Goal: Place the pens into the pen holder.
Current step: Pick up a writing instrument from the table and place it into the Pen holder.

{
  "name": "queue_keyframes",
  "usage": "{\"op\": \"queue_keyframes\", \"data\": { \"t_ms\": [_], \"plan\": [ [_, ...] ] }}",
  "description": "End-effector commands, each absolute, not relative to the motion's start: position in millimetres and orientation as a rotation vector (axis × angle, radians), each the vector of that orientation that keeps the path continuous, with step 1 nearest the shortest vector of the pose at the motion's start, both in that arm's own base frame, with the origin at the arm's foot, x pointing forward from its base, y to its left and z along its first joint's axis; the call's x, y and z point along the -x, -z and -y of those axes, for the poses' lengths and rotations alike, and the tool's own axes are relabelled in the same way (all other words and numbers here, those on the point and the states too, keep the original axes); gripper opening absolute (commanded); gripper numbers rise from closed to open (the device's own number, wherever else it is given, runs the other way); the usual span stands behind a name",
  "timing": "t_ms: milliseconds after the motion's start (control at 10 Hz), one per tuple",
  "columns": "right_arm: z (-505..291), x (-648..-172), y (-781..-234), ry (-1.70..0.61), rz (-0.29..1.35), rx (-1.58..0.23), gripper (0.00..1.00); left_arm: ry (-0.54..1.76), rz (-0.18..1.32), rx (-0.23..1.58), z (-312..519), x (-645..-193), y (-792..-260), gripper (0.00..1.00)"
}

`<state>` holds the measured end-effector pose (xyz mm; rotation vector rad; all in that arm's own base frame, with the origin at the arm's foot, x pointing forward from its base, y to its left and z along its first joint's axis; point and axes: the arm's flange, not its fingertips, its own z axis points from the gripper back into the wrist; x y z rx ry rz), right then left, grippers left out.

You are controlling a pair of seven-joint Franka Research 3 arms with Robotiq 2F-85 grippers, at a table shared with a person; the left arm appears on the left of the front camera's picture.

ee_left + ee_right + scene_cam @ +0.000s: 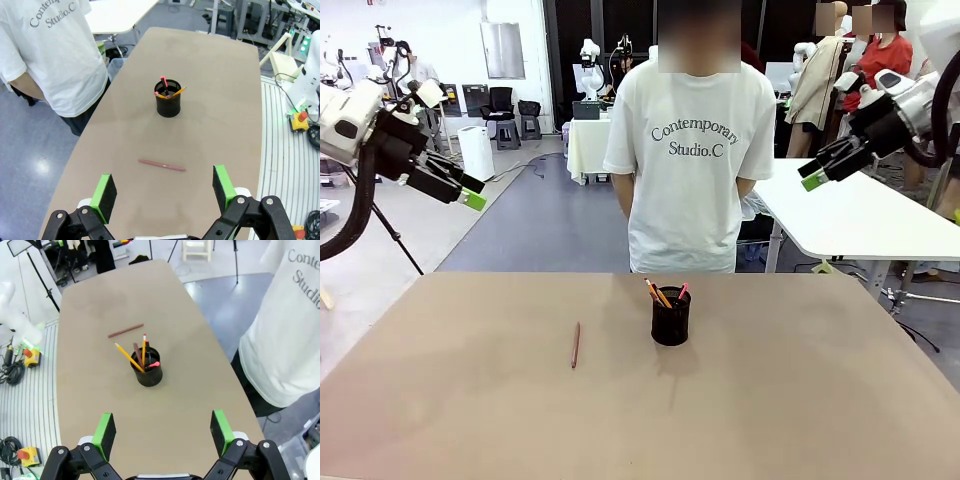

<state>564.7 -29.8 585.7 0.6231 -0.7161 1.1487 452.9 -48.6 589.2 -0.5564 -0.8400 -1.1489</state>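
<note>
A black mesh pen holder [671,322] [168,101] [147,373] stands upright near the table's far middle, with several pens sticking out of it, among them yellow pencils [128,357] and a dark one with a pink-red end [153,364]. One reddish-brown pen [575,345] [161,165] [125,330] lies flat on the table, left of the holder. My left gripper [470,193] [163,189] hangs open high above the left side, holding nothing. High at the right, my right gripper [812,176] [162,428] is open too, with nothing between its fingers.
A person in a white T-shirt [688,150] stands at the far edge of the brown table [770,400], hands behind the back. A white table [860,215] stands behind at the right. Around the lone pen and the holder the tabletop lies bare.
</note>
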Motion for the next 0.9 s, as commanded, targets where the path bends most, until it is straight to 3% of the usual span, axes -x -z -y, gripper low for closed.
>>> {"op": "queue_keyframes", "data": {
  "t_ms": [0, 800],
  "plan": [
    [35.8, -563.6, -596.6, -1.115, 0.71, -0.641, 1.0, 1.149, 0.845, 0.554, 49.3, -452.4, -589.8, 1.0],
    [37.5, -562.6, -592.8, -1.147, 0.719, -0.627, 1.0, 1.149, 0.845, 0.554, 49.3, -452.4, -589.8, 1.0]
  ]
}}
